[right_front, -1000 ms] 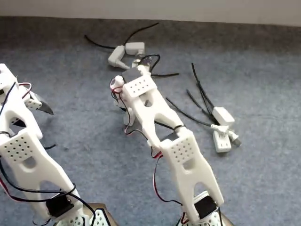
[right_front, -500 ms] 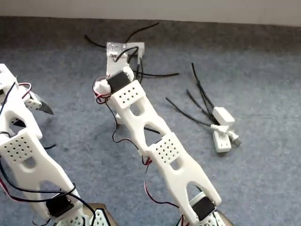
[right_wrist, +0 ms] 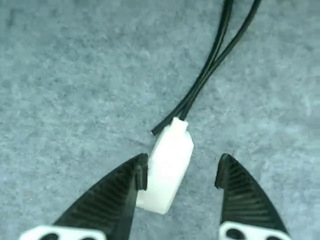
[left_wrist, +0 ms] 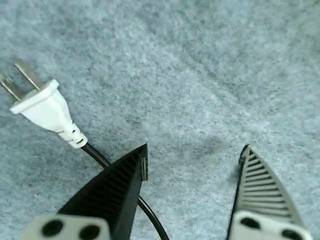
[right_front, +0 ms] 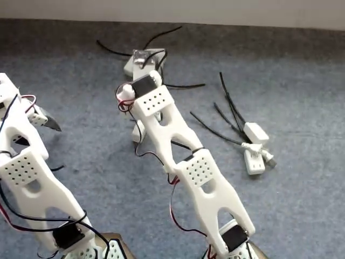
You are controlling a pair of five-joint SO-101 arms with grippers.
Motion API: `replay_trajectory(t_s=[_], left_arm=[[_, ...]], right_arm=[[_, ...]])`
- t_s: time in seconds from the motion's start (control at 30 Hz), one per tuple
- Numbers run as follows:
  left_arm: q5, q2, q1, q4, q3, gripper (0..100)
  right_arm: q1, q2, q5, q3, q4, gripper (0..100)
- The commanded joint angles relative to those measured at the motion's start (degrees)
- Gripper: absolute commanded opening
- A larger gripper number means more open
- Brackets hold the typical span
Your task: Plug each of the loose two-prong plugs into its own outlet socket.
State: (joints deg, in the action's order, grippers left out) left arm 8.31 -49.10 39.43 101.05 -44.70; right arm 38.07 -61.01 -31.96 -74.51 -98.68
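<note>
— Where do we have the left arm?

— Our left pincer (left_wrist: 194, 152) hangs just above the grey counter (right_front: 302, 97), at about 9 o'clock in the high view. Its fingers are spread wide.

— And the plug there?

— We see a white two-prong plug (left_wrist: 42, 107) lying flat on the counter, near that pincer but outside the jaws. Its prongs point away from the pincer. Its black cord (left_wrist: 95, 155) runs back under one finger.

— What about the right side?

— That arm lies out toward 12 o'clock. Our right pincer (right_wrist: 182, 164) is open at a middling width, with one finger on each side of a white block (right_wrist: 167, 160) on the counter. The block sits closer to one finger than to the other. We cannot tell whether that finger touches it.

— Is the block a plug or a socket?

— We cannot tell from here. One black cord leaves its end that faces away from the pincer.

— Anything else on the counter?

— At 3 o'clock, well apart from both pincers, three white pieces (right_front: 252, 131) lie close together. We cannot tell whether they are joined.
</note>
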Motion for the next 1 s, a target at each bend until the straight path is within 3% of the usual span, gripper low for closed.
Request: replay_trajectory(t_s=[0.0,0.13,0.47,0.63,0.97], left_arm=[[-0.09,3.38,0.40,0.62,-0.40,29],[-0.09,3.38,-0.04,0.62,-0.31,29],[-0.09,3.30,-0.13,0.62,-0.22,29],[-0.18,3.30,-0.13,0.62,-0.22,29],[-0.88,3.38,-0.48,0.62,-0.40,29]], right_arm=[[4.09,5.85,-1.76,3.47,-2.07,22.5],[6.99,6.02,-1.76,2.51,1.36,22.5],[6.64,6.02,-5.45,2.15,14.02,22.5],[2.42,7.60,-4.84,-1.63,15.16,22.5],[-9.10,12.00,12.13,-13.85,13.76,22.5]])
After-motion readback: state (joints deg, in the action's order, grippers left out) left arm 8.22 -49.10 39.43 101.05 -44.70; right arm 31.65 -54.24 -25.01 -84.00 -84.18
